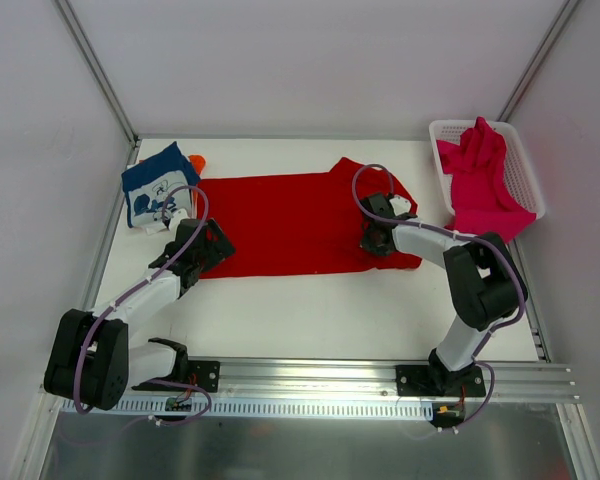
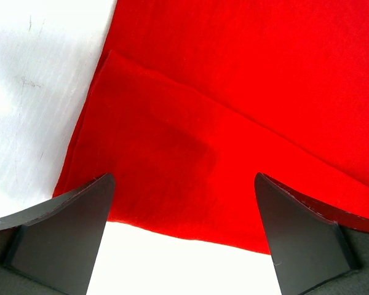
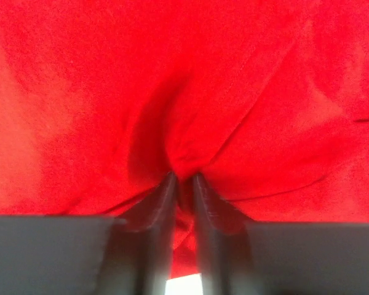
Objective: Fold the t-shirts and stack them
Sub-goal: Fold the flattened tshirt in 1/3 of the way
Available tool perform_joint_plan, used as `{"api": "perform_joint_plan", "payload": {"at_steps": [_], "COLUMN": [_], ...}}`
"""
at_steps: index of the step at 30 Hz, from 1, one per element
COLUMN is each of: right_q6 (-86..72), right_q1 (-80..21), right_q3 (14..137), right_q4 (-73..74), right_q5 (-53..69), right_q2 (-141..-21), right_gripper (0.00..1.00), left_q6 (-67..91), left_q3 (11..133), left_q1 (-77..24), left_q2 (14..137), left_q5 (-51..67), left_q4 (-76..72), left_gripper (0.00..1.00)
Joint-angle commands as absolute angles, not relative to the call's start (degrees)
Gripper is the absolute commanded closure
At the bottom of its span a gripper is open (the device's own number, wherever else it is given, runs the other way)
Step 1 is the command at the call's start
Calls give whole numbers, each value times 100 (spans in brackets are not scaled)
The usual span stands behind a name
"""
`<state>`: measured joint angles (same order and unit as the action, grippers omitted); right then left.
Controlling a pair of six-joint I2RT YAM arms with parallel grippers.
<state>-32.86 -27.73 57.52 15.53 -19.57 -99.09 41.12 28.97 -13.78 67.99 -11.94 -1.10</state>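
The red t-shirt (image 1: 290, 222) lies spread flat across the middle of the table. My right gripper (image 1: 372, 243) is at its right end, near the front edge, shut on a pinched fold of the red cloth (image 3: 184, 166). My left gripper (image 1: 212, 250) hovers open over the shirt's front left corner (image 2: 172, 184), fingers (image 2: 67, 227) on either side of the hem and nothing between them. A folded navy t-shirt (image 1: 158, 185) with white print lies at the back left, an orange one (image 1: 197, 161) peeking out behind it. The magenta-pink t-shirt (image 1: 483, 180) is heaped in the basket.
The white mesh basket (image 1: 525, 165) stands at the back right corner. Metal frame posts and white walls enclose the table on the left, the back and the right. A slotted rail (image 1: 310, 385) runs along the near edge by the arm bases.
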Motion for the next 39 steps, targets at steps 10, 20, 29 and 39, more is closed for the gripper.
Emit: {"api": "perform_joint_plan", "payload": {"at_steps": [10,20,29,39], "right_q6": [-3384,-3270,-3156,-3015], "right_q1": [-2698,-2698,-2707,-2716], "right_q3": [5634,5739,5897,6249], "right_q4": [1441,1740,2047,2338], "right_q5": [-1757,-1819,-1881,-1881], "right_q2": [-9888,-9677,-9431,-9483], "right_gripper": [100,99,100,99], "left_q6": [4025,4043,4078,4087], "left_q3": [2839,2839,2839,2839], "left_q1": [-1336,-1336,-1336,-1345], "left_q2": [6732,6724,6741,6724], "left_q5": [-1169,-1169,-1143,-1134], "left_q4": [-211,-211,-220,-220], "left_gripper": [1,1,1,1]}}
